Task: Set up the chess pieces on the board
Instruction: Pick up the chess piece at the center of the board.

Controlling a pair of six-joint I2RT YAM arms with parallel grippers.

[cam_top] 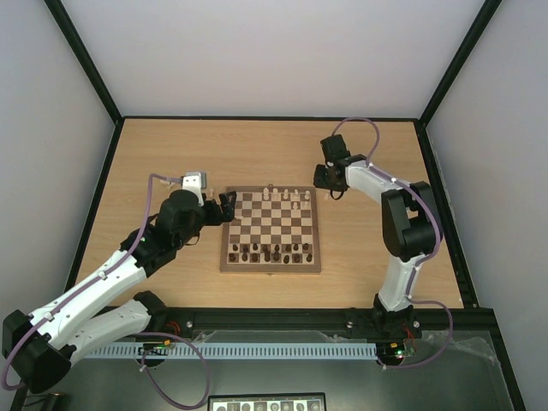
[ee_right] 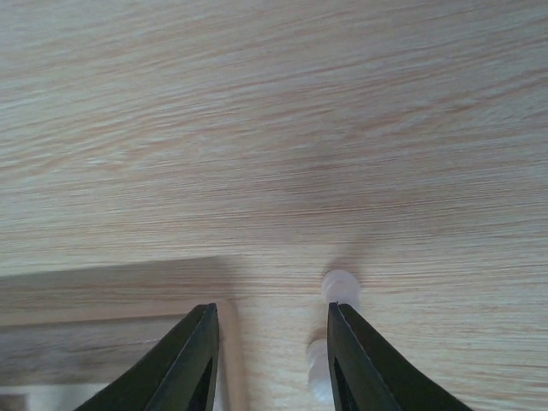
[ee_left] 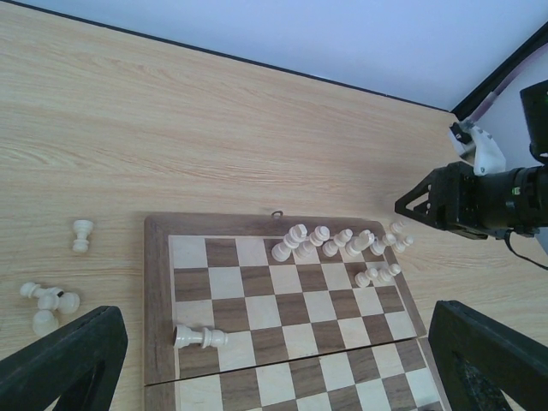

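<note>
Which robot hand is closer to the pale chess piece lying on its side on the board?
Left. The left hand hovers at the board's left edge, beside the toppled piece; the right hand is off the far right corner.

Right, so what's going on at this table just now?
Two robot arms are setting up a chessboard. The dark pieces line its near side; pale pieces are partly placed at the far side, one piece lies toppled on the board, others sit loose on the table. The right gripper is down at the table off the far right corner, jaws apart beside a pale piece. The left gripper hovers open at the left edge, empty.
</note>
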